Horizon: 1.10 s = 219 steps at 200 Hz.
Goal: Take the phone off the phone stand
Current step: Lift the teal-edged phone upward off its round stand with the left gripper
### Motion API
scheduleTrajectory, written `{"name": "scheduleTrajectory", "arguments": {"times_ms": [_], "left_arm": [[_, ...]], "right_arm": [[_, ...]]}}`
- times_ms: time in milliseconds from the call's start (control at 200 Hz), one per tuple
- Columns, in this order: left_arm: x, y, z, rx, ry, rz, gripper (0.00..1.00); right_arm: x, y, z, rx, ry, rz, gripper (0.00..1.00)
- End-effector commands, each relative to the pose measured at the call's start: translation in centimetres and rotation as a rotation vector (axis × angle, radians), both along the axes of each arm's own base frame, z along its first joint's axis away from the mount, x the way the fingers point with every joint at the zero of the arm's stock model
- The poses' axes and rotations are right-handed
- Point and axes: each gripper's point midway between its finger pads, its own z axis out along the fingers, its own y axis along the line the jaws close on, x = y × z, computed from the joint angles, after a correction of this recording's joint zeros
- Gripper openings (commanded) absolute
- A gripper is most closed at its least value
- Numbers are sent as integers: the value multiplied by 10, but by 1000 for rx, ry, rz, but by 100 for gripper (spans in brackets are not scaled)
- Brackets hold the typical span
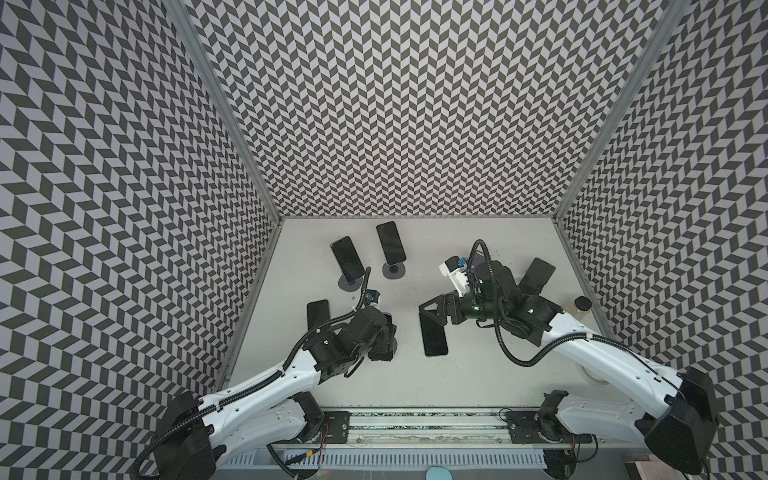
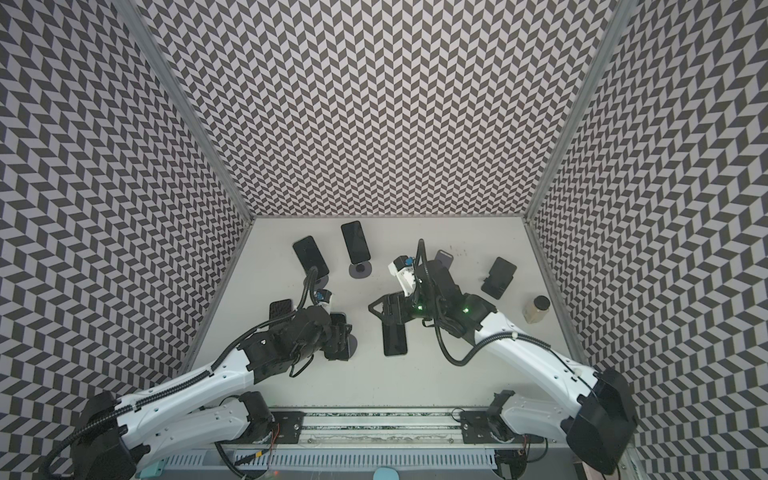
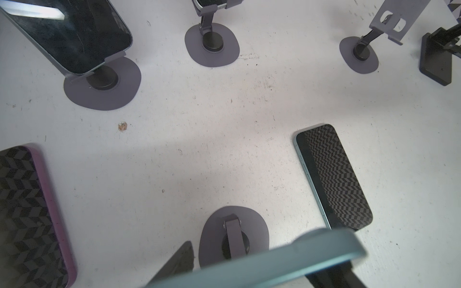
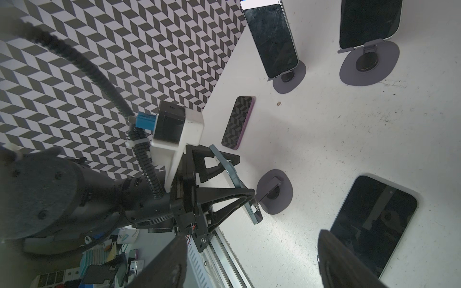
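While the left hand (image 4: 244, 178) grips the blue phone (image 3: 274, 261), the right hand (image 4: 252, 246) stands open

On the surface (image 1: 478, 382), two stands (image 1: 349, 284) bearing phones (image 1: 348, 258) sit at eleven o'clock. A flat phone (image 1: 435, 338) lies near the middle, a second phone (image 1: 318, 313) at nine o'clock; a bottle (image 2: 536, 309) stands at three o'clock.
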Motion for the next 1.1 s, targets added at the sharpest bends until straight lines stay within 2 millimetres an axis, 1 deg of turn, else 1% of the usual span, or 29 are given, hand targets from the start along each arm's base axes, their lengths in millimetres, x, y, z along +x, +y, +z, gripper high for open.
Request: {"name": "scheduleTrajectory", "arguments": {"times_ms": [0,406,501,726,1091], "left_arm": [[7,-1,25,-55,-49,35,69],[7,-5,43,-92,-55,28,67],[8,-6,47,-99,-58,30,67],[9,-7,60,-121,-70,35,67],[13,-7,94,-149,-121,42,66]], "right_arm": [[1,0,21,55,-50,0,80],[-4,-3,19,66,-39,-4,80],[-5,-3,16,63,-33,-4,80],[-4,-1,19,71,-34,2,79],[-4,1,18,77,-25,3,79]]}}
